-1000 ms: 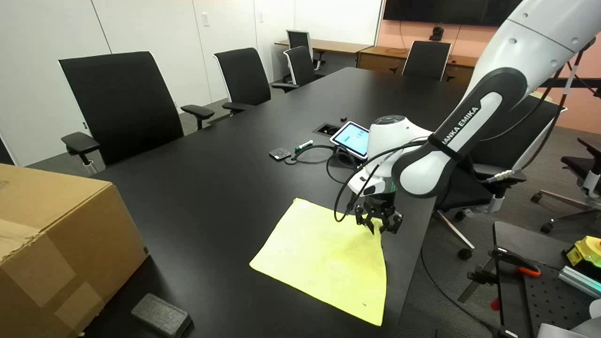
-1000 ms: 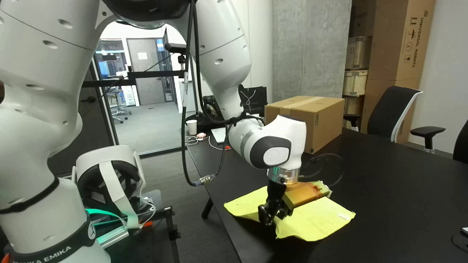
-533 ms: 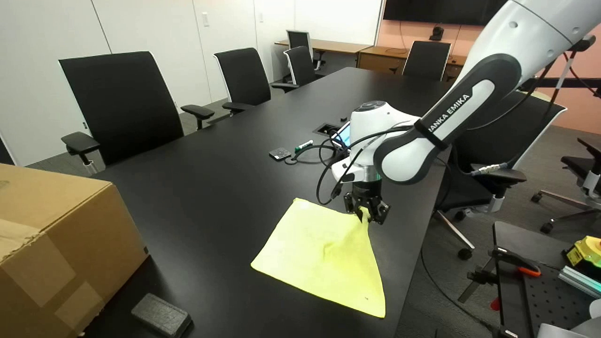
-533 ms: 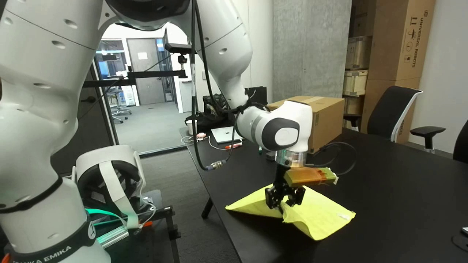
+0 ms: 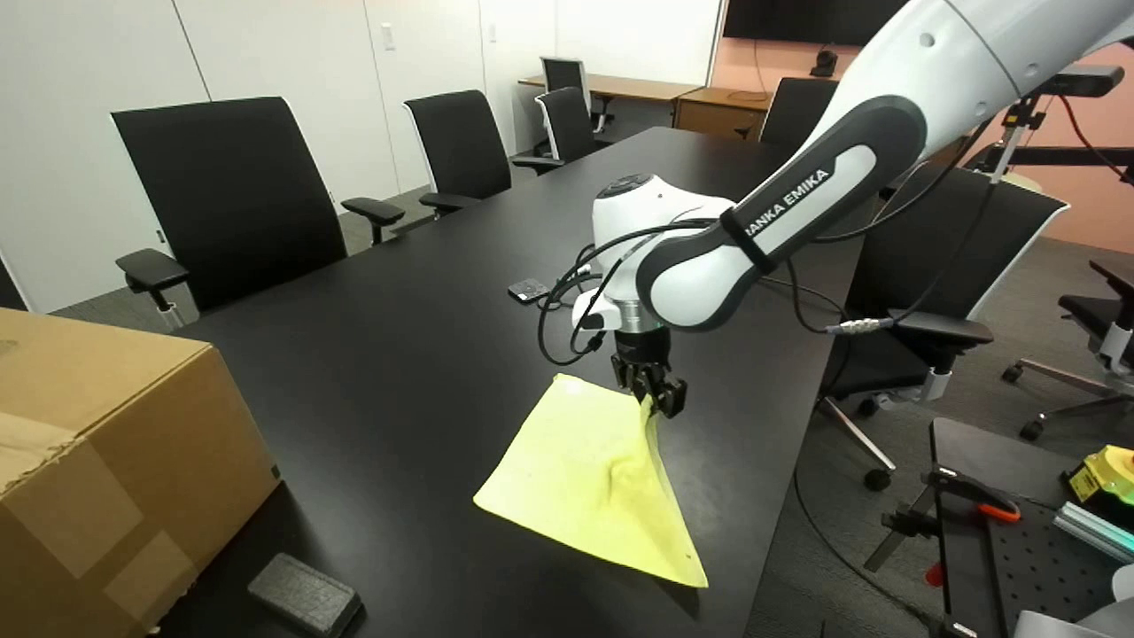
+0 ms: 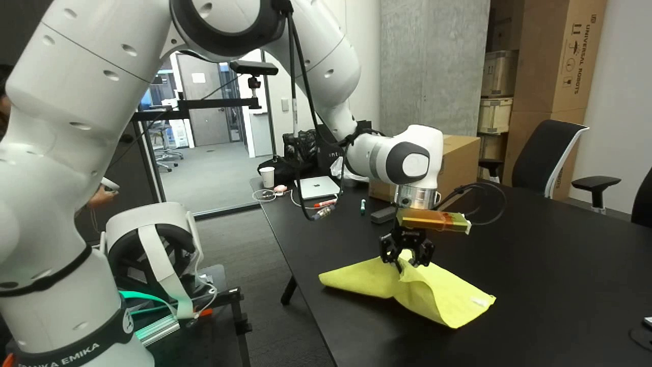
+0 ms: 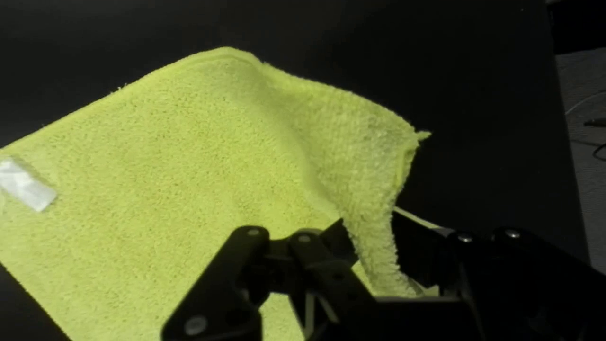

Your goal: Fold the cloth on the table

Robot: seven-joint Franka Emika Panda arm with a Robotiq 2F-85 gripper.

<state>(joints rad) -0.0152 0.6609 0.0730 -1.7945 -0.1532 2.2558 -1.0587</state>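
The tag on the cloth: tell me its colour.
White; the tag shows best in the wrist view, against the yellow cloth.

In an exterior view, we find on the table (image 6: pixel 535 265) the cloth (image 6: pixel 428 290) near the left edge, the laptop (image 6: pixel 318 187) behind it along that edge, and the box (image 6: pixel 460 165) to the laptop's right.

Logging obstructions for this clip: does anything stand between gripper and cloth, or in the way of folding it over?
Nothing visible does: the gripper holds the cloth, and no object shows between the raised part and the rest lying on the table.
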